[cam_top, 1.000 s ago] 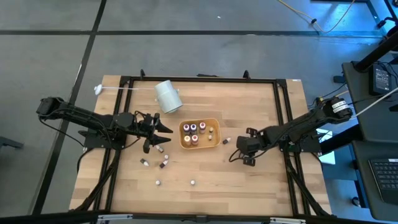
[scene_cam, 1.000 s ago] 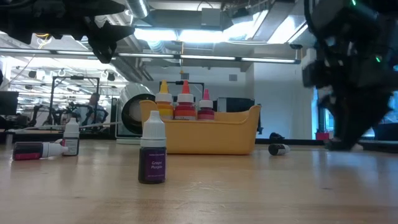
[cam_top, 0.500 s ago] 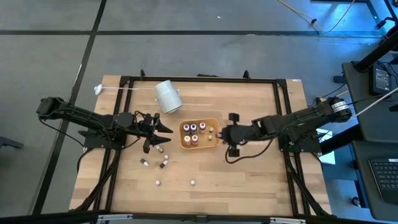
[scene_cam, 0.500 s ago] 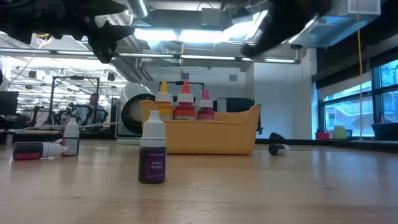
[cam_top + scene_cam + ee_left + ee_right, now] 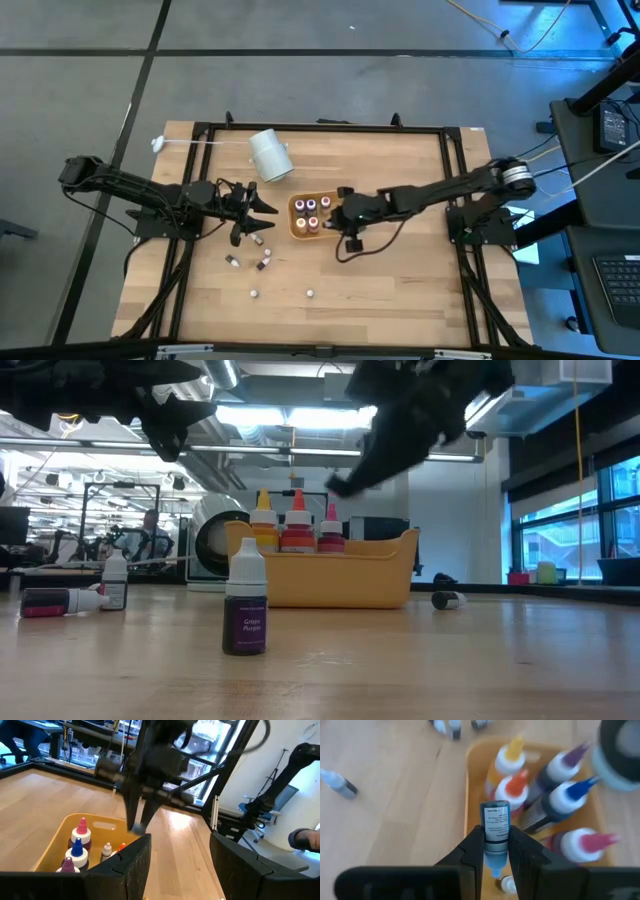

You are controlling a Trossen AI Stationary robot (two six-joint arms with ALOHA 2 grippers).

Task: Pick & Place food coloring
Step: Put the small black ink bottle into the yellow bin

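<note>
I see 1 purple bottle standing upright nearest the low camera, well in front of the orange tray. To its left 1 bottle lies on its side beside an upright one. Mid-table, the left gripper hovers left of the tray, fingers apart, gripping nothing. The right gripper hangs over the tray's right end, fingers narrow and clamped on 1 small bottle, cap pointing down. Inside the tray stand several bottles with coloured tips. Farther off, a white cylinder lies near the table's far edge.
</note>
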